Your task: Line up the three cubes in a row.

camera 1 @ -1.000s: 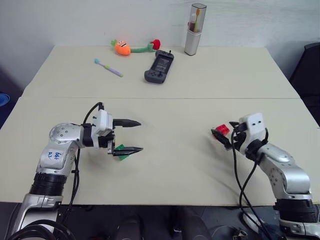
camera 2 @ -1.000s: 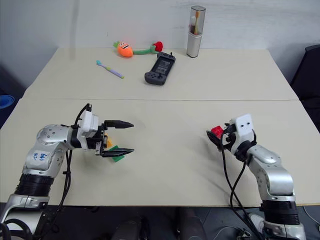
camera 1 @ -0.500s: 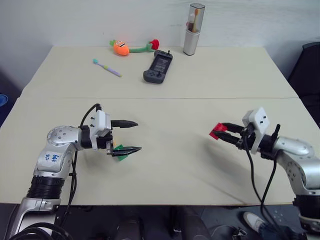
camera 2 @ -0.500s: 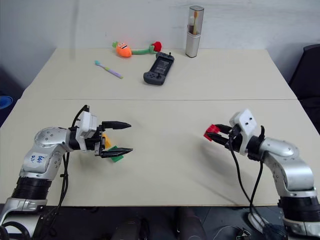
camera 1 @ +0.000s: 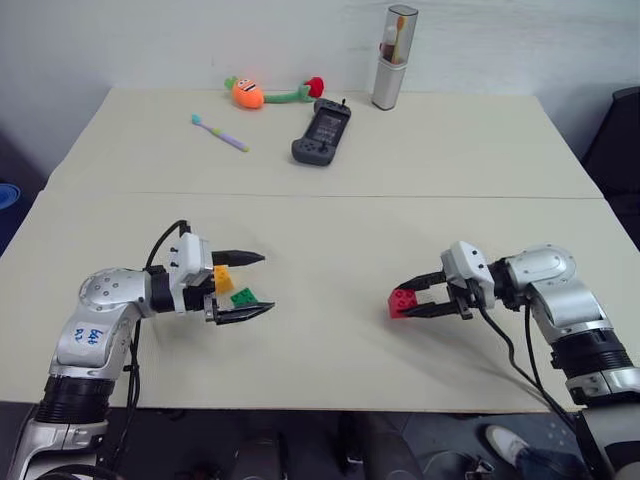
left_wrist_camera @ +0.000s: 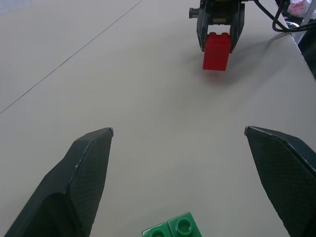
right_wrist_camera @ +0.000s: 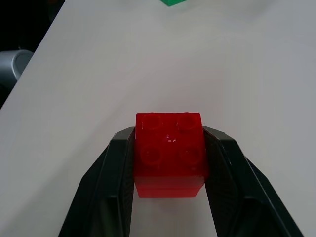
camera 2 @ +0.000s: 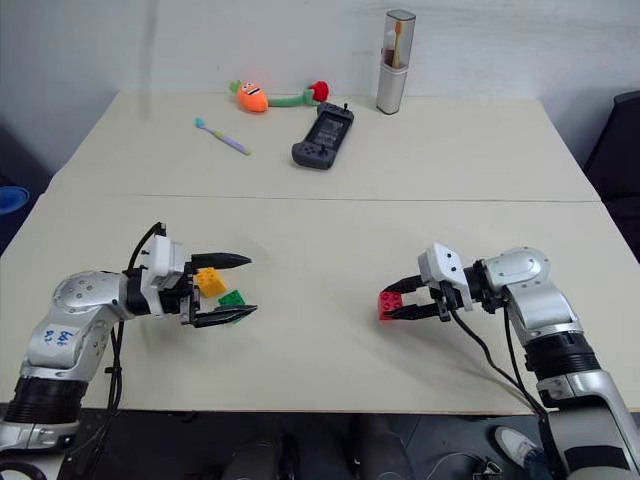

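Your right gripper has swung inward from the table's right edge, now pinching the red cube low near the front edge, heading toward the green cube and yellow-orange cube between your spread left gripper

No readable text or labels

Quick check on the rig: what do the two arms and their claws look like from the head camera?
Both arms are silver metal with black joint bands and loose black cables. Each claw, left claw and right claw, has two black tapered fingers on a white housing. The left arm carries blue handwritten markings.
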Controlling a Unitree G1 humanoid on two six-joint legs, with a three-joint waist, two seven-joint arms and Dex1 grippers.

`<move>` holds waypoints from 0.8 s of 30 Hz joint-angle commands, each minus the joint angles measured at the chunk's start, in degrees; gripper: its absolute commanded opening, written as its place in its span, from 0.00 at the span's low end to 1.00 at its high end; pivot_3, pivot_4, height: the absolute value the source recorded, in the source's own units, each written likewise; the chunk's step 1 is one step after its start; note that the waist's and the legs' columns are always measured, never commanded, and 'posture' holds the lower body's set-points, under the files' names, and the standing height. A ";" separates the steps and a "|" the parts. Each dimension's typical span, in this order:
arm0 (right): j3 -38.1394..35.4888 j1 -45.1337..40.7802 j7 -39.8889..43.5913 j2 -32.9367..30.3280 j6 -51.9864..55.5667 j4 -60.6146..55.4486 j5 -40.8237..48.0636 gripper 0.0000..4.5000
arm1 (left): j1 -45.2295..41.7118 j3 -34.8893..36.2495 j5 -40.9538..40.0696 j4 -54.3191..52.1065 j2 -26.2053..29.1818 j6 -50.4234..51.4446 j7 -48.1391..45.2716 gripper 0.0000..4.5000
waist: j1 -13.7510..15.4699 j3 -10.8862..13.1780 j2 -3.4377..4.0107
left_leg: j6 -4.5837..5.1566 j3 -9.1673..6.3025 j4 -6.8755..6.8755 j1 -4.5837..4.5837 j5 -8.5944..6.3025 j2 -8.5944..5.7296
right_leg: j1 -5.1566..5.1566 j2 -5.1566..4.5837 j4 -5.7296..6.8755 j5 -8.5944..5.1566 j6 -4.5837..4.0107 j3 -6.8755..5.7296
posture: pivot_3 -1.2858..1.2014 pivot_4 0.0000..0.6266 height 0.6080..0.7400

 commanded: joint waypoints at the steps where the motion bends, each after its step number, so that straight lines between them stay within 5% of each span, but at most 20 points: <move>1: -0.21 -1.94 2.12 0.39 -1.50 1.95 -0.80 0.33 | 0.47 2.34 -1.01 -2.54 1.22 0.34 1.00 1.00 | -0.04 0.01 0.02 | -0.01 0.00 0.00 0.01 0.01 0.00 | 0.00 0.00 0.02 0.00 -0.01 0.00 | 0.52 0.24 1.00; 10: -4.93 1.13 1.24 -0.76 -1.38 -5.45 4.53 0.99 | 2.92 7.52 -1.48 -0.98 4.43 0.80 1.76 1.00 | 0.04 0.01 0.02 | -0.03 -0.08 -0.01 -0.06 0.01 0.01 | -0.03 -0.02 0.00 0.00 -0.01 -0.07 | 0.52 0.24 1.00; 16: -17.22 12.76 -8.38 -2.48 7.95 -22.40 14.96 1.00 | 10.84 19.71 -0.84 8.09 10.11 -1.63 1.65 1.00 | 0.03 0.03 0.05 | -0.05 -0.15 -0.07 -0.11 0.00 0.04 | -0.12 -0.04 -0.02 -0.02 -0.03 -0.14 | 0.52 0.24 1.00; 21: -25.64 27.38 -12.64 2.74 -5.56 -28.41 13.17 1.00 | 18.33 26.92 0.90 21.73 15.32 -6.83 -2.14 1.00 | 0.07 0.01 0.02 | 0.05 -0.28 -0.19 -0.08 -0.12 0.06 | -0.06 -0.06 -0.08 -0.07 -0.13 -0.30 | 0.52 0.24 1.00; 24: -26.39 32.93 -14.19 3.81 -1.93 -30.27 16.67 1.00 | 19.29 27.36 2.00 26.92 16.53 -9.65 -2.37 1.00 | 0.04 0.02 0.04 | 0.22 -0.28 -0.21 -0.05 -0.27 0.04 | 0.00 -0.11 -0.09 -0.08 -0.14 -0.32 | 0.52 0.24 1.00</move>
